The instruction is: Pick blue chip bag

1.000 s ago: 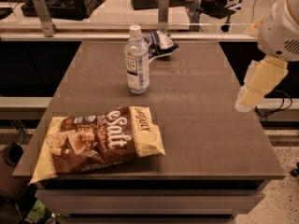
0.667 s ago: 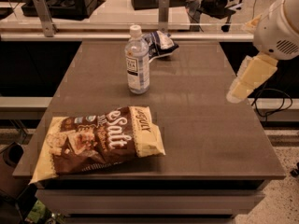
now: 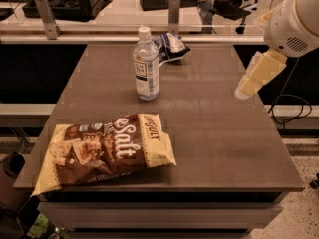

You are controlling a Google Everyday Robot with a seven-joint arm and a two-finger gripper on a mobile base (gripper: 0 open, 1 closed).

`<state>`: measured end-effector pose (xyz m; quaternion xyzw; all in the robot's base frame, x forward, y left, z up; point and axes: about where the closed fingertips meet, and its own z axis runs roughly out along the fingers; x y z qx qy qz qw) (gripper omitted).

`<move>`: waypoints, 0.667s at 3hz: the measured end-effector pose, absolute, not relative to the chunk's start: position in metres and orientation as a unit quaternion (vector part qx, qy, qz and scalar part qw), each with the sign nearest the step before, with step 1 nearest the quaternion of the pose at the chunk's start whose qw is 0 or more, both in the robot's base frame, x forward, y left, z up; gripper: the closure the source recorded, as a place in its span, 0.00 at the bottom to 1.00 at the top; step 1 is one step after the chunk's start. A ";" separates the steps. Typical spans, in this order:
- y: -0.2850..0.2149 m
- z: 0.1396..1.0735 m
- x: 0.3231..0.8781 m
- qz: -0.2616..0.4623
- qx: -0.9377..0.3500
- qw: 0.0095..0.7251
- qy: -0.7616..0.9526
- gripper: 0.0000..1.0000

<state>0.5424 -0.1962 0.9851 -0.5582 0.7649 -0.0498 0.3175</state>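
The blue chip bag [image 3: 170, 48] is small, dark blue with white patches, wrinkly. It lies at the far edge of the table, just behind and right of the water bottle [image 3: 146, 65]. My gripper [image 3: 245, 88] hangs above the table's right side on the white arm, well to the right of the blue bag and nearer to me. It holds nothing that I can see.
A large brown and cream bag lettered "Salt" [image 3: 107, 149] lies at the front left of the grey table [image 3: 214, 133]. A rail with metal posts [image 3: 45, 16] runs behind the table. Cables lie on the floor at right.
My gripper and arm have moved left, further in over the table's right side. The bags and bottle have not moved.
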 end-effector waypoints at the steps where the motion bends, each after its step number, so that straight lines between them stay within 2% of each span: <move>1: -0.197 0.988 0.546 -0.055 -0.551 0.324 0.767 0.00; 2: -0.197 0.984 0.576 -0.052 -0.540 0.344 0.766 0.00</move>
